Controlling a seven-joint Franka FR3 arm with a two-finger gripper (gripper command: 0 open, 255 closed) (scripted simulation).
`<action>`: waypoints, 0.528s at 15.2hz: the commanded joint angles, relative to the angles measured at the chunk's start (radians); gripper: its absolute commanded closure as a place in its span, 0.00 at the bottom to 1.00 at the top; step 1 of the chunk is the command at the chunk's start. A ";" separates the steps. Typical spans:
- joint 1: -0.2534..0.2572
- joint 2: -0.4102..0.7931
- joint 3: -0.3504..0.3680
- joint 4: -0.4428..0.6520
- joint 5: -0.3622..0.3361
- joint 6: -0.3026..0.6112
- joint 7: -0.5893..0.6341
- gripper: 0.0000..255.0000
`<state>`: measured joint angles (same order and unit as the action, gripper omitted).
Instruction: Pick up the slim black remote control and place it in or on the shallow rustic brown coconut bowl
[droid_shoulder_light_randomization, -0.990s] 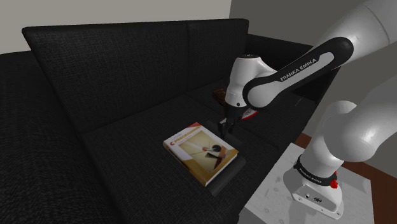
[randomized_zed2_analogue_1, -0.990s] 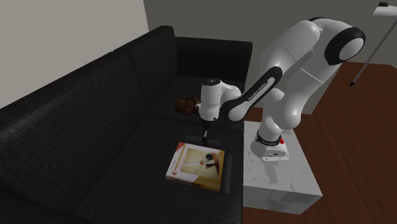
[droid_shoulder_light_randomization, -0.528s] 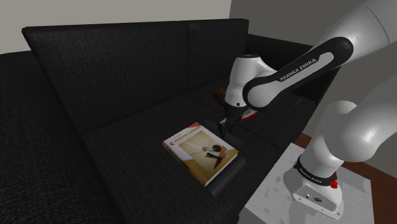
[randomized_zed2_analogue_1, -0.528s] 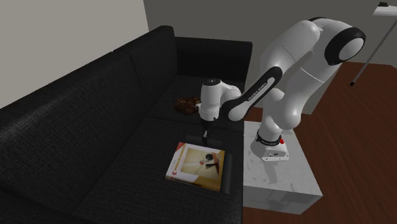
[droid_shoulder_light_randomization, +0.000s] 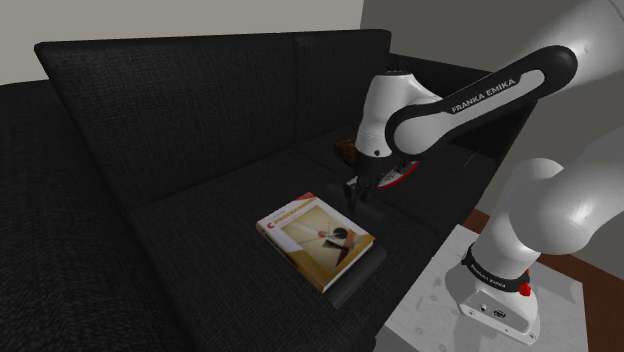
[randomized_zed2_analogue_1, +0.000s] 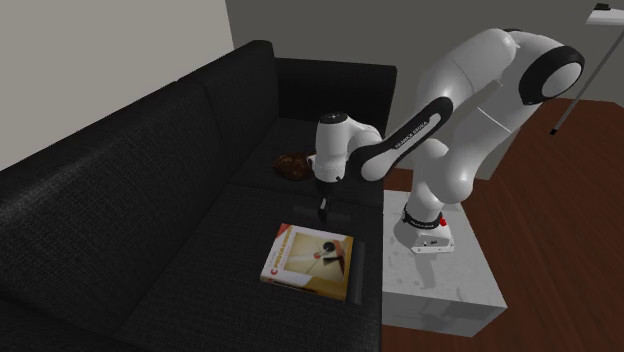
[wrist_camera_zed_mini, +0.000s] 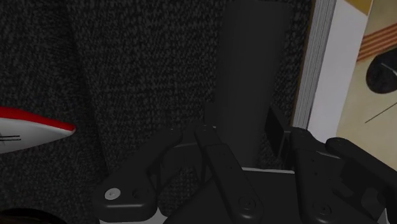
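The slim black remote control (wrist_camera_zed_mini: 245, 70) runs straight out from between my fingers, parallel to the white page edge of a book (wrist_camera_zed_mini: 343, 57). My gripper (wrist_camera_zed_mini: 243, 130) is shut on the remote's middle. In the shoulder view the gripper (droid_shoulder_light_randomization: 354, 192) hangs just above the black sofa seat (droid_shoulder_light_randomization: 210, 230), at the book's far corner. The brown bowl (droid_shoulder_light_randomization: 345, 150) lies on the seat behind the gripper, partly hidden by the arm. In the second exterior view the bowl (randomized_zed2_analogue_1: 292, 166) sits to the left of the gripper (randomized_zed2_analogue_1: 322, 211).
The book (droid_shoulder_light_randomization: 318, 238) with a pale cover lies on the seat near its front edge. A red and white object (droid_shoulder_light_randomization: 396, 178) rests on the seat close to the bowl. The sofa backrest (droid_shoulder_light_randomization: 200, 100) rises behind. My stand (droid_shoulder_light_randomization: 430, 305) adjoins the sofa.
The arm has risen a little and the gripper has lifted slightly off the seat, toward the bowl side. The book and the bowl have not moved.
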<state>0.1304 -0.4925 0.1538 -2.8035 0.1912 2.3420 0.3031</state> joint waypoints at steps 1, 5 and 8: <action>0.000 -0.024 -0.001 0.012 -0.003 -0.037 0.004 1.00; -0.003 -0.064 -0.006 0.043 -0.010 -0.107 0.009 1.00; -0.004 -0.089 -0.010 0.068 -0.015 -0.158 0.012 1.00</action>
<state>0.1269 -0.5739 0.1454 -2.7468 0.1784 2.2038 0.3141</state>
